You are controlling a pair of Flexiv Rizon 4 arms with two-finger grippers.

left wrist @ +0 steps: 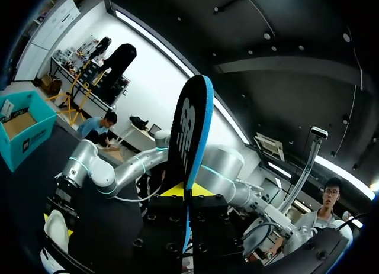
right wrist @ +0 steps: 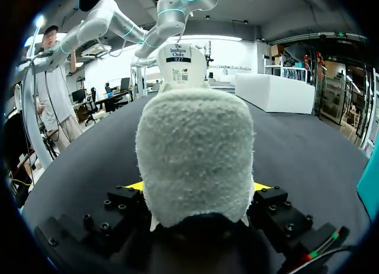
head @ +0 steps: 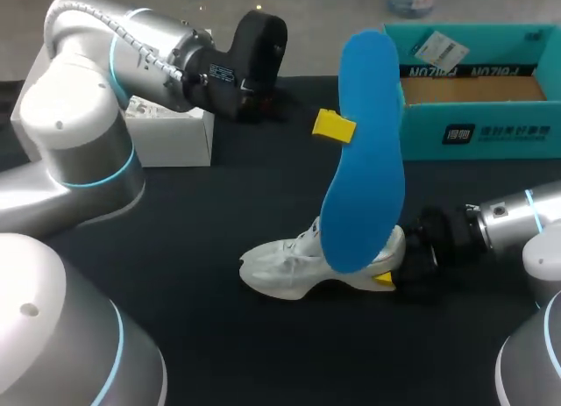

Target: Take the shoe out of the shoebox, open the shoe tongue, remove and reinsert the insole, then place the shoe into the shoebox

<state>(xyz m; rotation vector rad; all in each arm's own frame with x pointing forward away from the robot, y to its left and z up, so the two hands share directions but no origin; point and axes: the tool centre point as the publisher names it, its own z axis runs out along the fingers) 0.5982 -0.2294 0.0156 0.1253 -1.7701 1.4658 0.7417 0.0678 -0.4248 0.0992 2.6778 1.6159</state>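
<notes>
Heel of shoe (head: 282, 267) behind insole (head: 364, 160)

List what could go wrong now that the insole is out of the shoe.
1. The left tool pinches the insole at one edge, with most of it standing free. It may flex or swing and miss the opening of the shoe.
2. The right tool holds the shoe only at its heel, so pushing the insole in could tip or slip it.

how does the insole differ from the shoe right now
The insole is blue, the shoe white. The insole is held upright, pinched by the left claw; the shoe sits sole-down on the table, its heel in the right claw. Each is held by one claw.
</notes>
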